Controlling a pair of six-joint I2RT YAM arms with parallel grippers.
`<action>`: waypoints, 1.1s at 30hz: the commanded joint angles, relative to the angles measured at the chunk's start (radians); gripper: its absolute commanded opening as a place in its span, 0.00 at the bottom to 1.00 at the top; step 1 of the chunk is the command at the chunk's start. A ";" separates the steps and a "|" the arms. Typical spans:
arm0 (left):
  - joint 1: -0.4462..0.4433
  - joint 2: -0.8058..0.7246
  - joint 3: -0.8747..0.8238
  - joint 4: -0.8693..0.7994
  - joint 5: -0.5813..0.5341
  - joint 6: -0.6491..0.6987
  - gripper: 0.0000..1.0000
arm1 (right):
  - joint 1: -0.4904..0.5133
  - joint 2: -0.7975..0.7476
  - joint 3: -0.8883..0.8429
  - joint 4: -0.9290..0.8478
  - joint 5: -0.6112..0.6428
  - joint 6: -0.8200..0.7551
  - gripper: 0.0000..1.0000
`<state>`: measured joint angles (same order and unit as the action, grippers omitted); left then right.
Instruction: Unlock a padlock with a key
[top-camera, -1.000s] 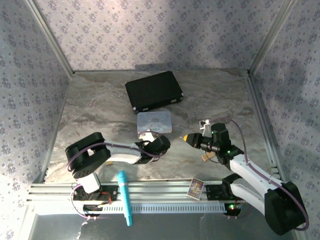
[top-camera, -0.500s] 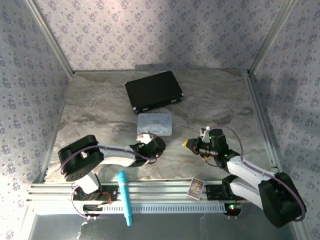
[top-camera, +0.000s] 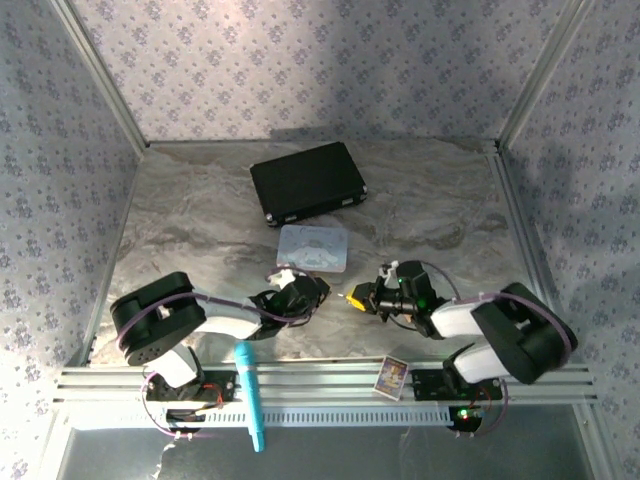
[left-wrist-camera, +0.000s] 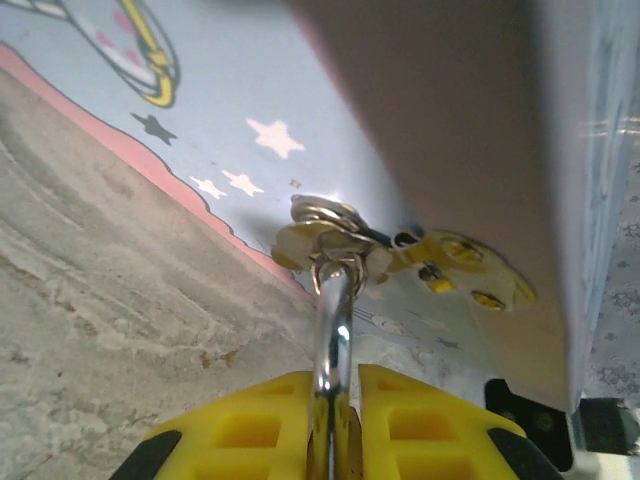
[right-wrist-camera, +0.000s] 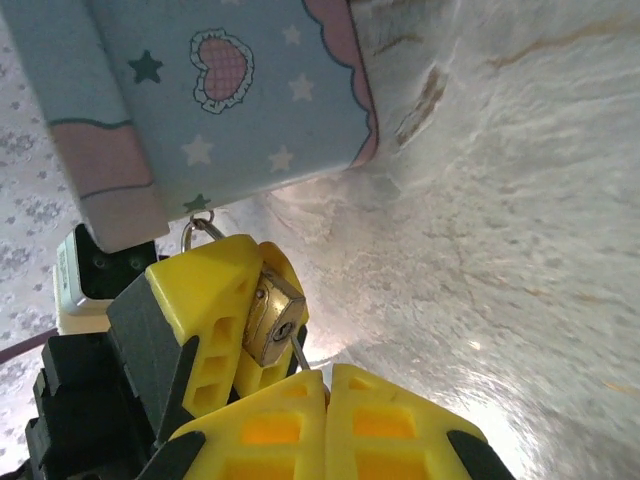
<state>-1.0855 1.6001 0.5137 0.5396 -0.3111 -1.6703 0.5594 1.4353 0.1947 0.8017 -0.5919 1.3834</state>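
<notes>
the padlock (right-wrist-camera: 272, 315) is a small brass block with a dull, scuffed gold face and a round keyhole plate. it sits between the left gripper's (right-wrist-camera: 262, 300) ribbed yellow plastic fingers, which are closed tight on it. in the left wrist view its thin, polished silvery shackle (left-wrist-camera: 335, 340) rises out of the narrow slit between those fingers to a small metal ring and a yellowish latch plate (left-wrist-camera: 440, 258) on the tin; whether it passes through the ring cannot be told. the key (right-wrist-camera: 301, 357) shows as a thin silvery sliver poking out from the right gripper (right-wrist-camera: 325, 388), whose two yellow fingers are pressed together on it, its tip right at the padlock's lower face.

just behind stands the tin (right-wrist-camera: 220, 90), a smooth pale blue box with pink scalloped trim, white stars and a heart, its rounded corner almost touching the left fingers. from above, the two grippers (top-camera: 312, 291) (top-camera: 356, 298) face each other just in front of the tin (top-camera: 313, 247).

farther back lies a flat black case (top-camera: 307, 181). the table (top-camera: 190, 230) is a grey marbled sheet with open room to left and right, closed in by flowered walls (top-camera: 300, 60). a teal pen (top-camera: 248, 395) and a small card (top-camera: 393, 376) lie on the ridged metal rail (top-camera: 320, 378) at the near edge.
</notes>
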 joint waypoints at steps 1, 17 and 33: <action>0.001 -0.023 0.002 0.093 0.007 -0.041 0.00 | 0.010 0.023 0.014 0.182 -0.036 0.055 0.00; 0.001 0.006 -0.005 0.120 -0.034 -0.171 0.00 | 0.004 -0.015 -0.019 0.134 -0.004 0.052 0.00; 0.022 -0.052 0.037 0.041 -0.070 -0.188 0.00 | -0.001 0.021 -0.002 0.107 -0.032 0.009 0.00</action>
<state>-1.0702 1.5978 0.5045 0.5934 -0.3412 -1.8606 0.5625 1.4403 0.1875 0.9070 -0.6106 1.4158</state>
